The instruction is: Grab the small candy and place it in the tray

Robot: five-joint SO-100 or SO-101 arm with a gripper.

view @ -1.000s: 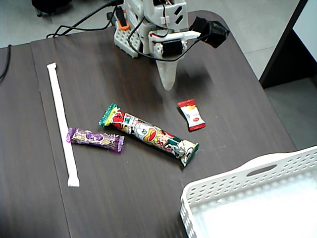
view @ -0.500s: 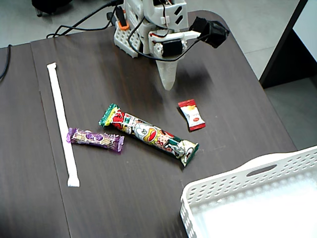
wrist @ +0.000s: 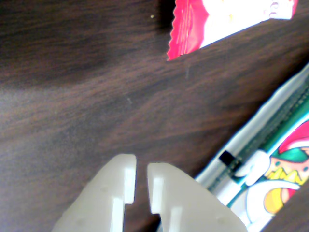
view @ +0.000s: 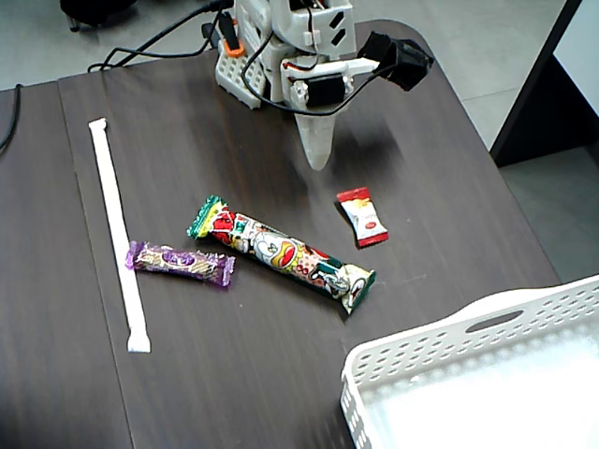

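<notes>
Your pale, translucent two-finger gripper [view: 319,161] points down at the dark wood-grain table [view: 440,187] near the arm's white base, and its jaws are drawn nearly together around nothing; in the wrist view the gripper [wrist: 141,186] shows only a thin sliver of table between its tips, which hang over bare wood. You can see the black wrist camera sticking out to the right of the arm in the fixed view.

The small candy [view: 362,216], a short flat packet with red ends and a white middle carrying a red-orange mark, lies flat on the table below and to the right of the gripper in the fixed view, apart from it. In the wrist view the small candy [wrist: 227,19] sits at the top edge, its serrated red end towards the fingers, well clear of them.

The long stick candy [view: 281,253] in a multicolour cartoon-printed wrapper lies diagonally at mid-table, near the small packet but not touching it; its printed middle part crosses the lower right of the wrist view [wrist: 270,164]. A purple-wrapped candy bar [view: 180,263] lies just left of it. A long white paper-wrapped straw [view: 118,230] runs down the table's left side.

The large white plastic tray [view: 440,351], with perforated walls and a slot handle, occupies the lower right corner of the fixed view, well apart from the small candy.
</notes>
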